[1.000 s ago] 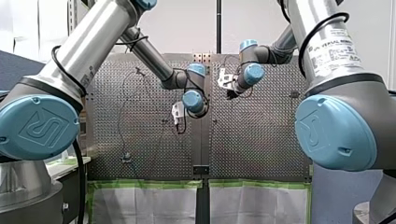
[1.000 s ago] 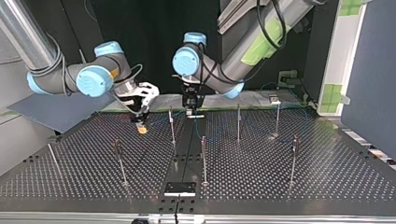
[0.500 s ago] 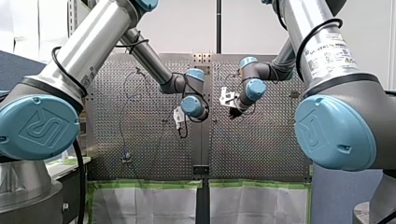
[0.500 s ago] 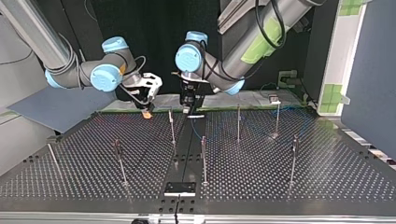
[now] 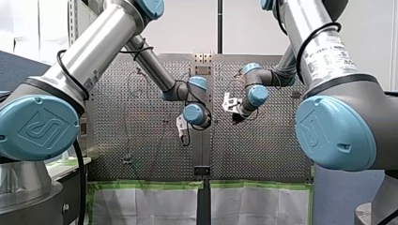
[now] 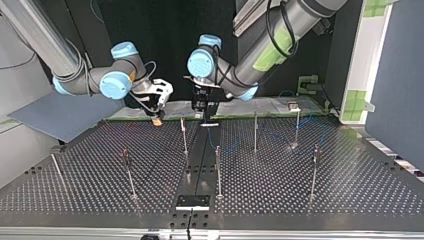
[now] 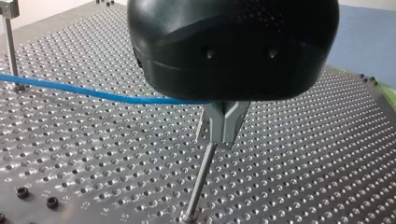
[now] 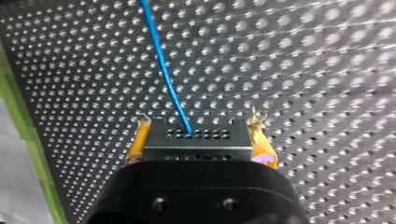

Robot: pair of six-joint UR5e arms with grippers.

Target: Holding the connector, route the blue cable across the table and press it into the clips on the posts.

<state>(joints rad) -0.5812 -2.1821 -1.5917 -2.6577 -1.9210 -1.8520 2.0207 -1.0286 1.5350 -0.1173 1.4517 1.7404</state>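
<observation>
My right claw (image 8: 198, 137) is clamped tight on the black connector (image 8: 198, 148), yellow pads (image 8: 262, 147) either side, so the blue cable (image 8: 163, 60) trails off over the worktop (image 8: 327, 70), reaching my left claw (image 6: 202, 114) parked by a post (image 7: 201, 182), probably for clipping, though I can't tell its grip tbh.

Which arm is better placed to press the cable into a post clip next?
Left, I'd say: my left gripper holds the blue cable in its jaws, a post right beneath; my right gripper is clamped on the connector.
</observation>
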